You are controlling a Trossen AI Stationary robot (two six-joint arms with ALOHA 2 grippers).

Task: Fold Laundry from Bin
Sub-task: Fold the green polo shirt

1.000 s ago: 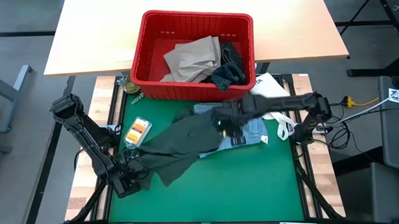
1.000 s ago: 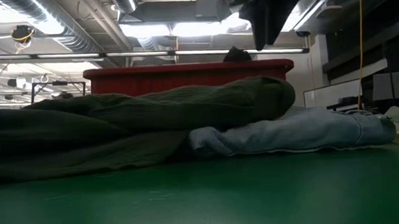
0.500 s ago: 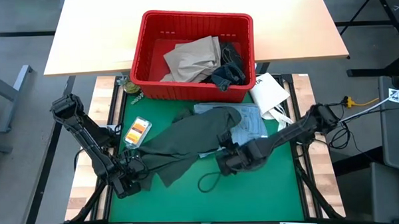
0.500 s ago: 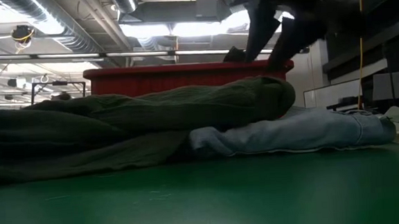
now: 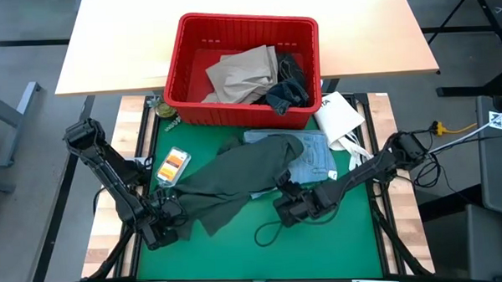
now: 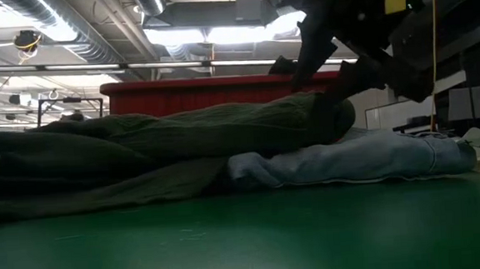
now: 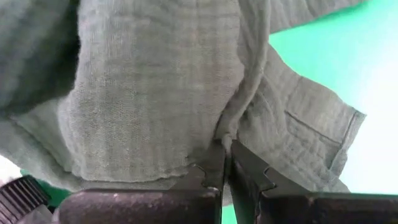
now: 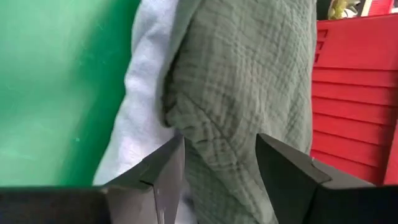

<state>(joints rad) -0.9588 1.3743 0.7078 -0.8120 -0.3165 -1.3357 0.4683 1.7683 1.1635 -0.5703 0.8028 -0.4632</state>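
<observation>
Overhead, table-level and two close wrist cameras, all sharing the dark green garment (image 5: 235, 177), perhaps blurrily.

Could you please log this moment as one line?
left end effector: shut on green garment | right end effector: open at its edge | bin: holds laundry

Dark green garment (image 6: 157, 148) draped over light blue garment (image 6: 358, 161); red bin (image 6: 221, 92) behind.

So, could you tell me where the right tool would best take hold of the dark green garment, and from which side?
Probably the dark green garment is best gripped at its bunched edge nearest the right tool, where it humps up over the light blue garment. That raised fold stands proud of the mat, so open jaws coming in low from the front can close around it without catching the blue cloth beneath.
</observation>
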